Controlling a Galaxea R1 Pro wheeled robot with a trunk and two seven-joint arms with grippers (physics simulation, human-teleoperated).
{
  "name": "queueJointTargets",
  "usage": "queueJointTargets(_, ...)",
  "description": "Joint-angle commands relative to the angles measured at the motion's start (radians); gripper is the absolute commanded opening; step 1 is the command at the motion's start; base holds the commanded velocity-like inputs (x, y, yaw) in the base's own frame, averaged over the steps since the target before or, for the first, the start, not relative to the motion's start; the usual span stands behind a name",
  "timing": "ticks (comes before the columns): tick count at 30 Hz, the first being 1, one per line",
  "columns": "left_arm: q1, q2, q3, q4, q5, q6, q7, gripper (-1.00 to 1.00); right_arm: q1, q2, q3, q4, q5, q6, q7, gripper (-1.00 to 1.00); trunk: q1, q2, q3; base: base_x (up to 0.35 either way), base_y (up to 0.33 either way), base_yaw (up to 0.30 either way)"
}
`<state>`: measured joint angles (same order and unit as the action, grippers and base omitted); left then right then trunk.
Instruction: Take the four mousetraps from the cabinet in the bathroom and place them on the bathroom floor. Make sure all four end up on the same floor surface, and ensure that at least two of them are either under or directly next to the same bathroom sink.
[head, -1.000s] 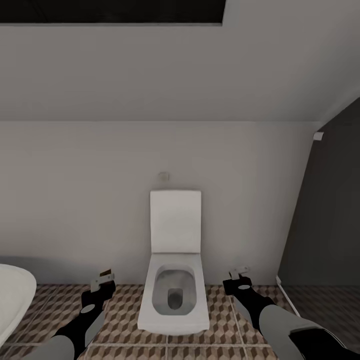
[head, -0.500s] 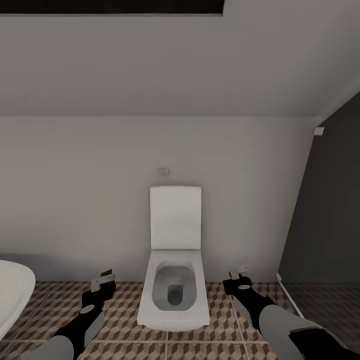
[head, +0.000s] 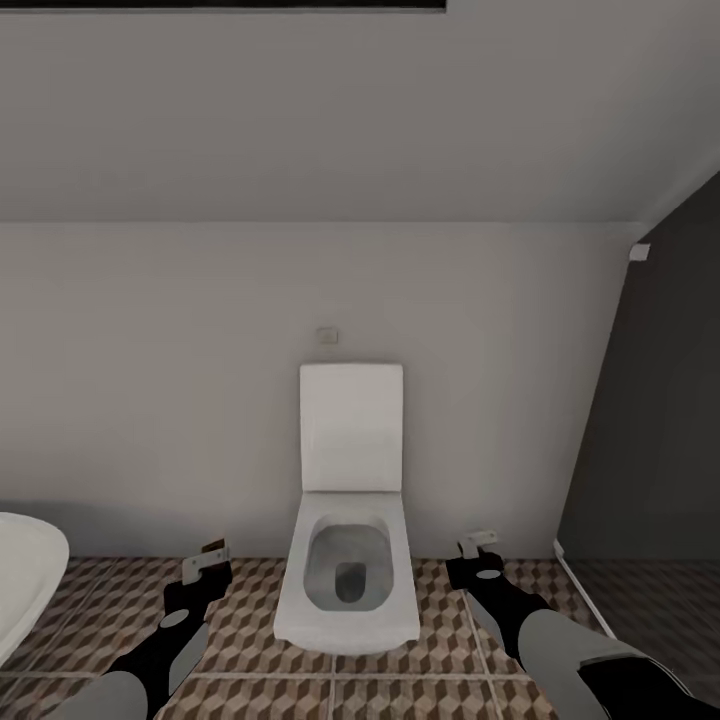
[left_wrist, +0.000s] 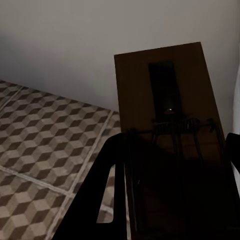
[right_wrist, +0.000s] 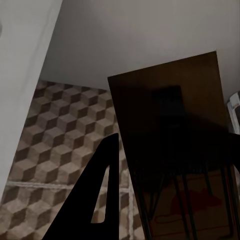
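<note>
In the head view we see a white toilet (head: 348, 560) standing against the pale wall, with its lid raised and its bowl open. It stands at about 12 o'clock from us, between our two arms. Above the lid, a small pale button plate (head: 327, 335) sits on the wall.

The left end effector (head: 205, 566) is at about 10 o'clock, low over the bathroom floor (head: 250, 640), and a thin brown edge shows at its tip. In the left wrist view its dark fingers (left_wrist: 112, 185) are closed on a mousetrap (left_wrist: 167, 100), a flat dark-brown board with a wire spring across it. The board sticks out past the fingers toward the wall, above the cube-patterned tiles.

The right end effector (head: 478, 548) is at about 2 o'clock, also low over the tiles and just beside the toilet. In the right wrist view it grips a second mousetrap (right_wrist: 170, 135), again a dark-brown board, with wire bars and a reddish mark near the fingers (right_wrist: 105, 190). Both traps are held in the air, apart from the floor.

At about 9 o'clock, a curved white rim (head: 25, 585) comes into the head view at the edge; we cannot tell which fixture it is. At about 3 o'clock a dark grey panel (head: 650, 420) stands beside the pale wall.
</note>
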<state>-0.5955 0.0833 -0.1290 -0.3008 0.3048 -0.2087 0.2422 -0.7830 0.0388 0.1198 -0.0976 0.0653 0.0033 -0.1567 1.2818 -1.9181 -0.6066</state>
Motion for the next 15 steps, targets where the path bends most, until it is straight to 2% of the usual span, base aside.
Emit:
queueJointTargets(1,-0.001,0.001,-0.009,0.000,0.007,-0.003,0.008,-1.00,-0.001,-0.001,0.004,0.001,0.005,0.000,-0.001,-1.00,0.004,-0.008,-0.004,0.000,0.000,0.000)
queueJointTargets(15,-0.001,0.001,-0.009,0.000,0.007,-0.004,0.008,-1.00,-0.001,-0.003,0.005,0.001,0.005,0.001,-0.001,-1.00,0.057,-0.106,-0.048,0.000,0.000,0.000)
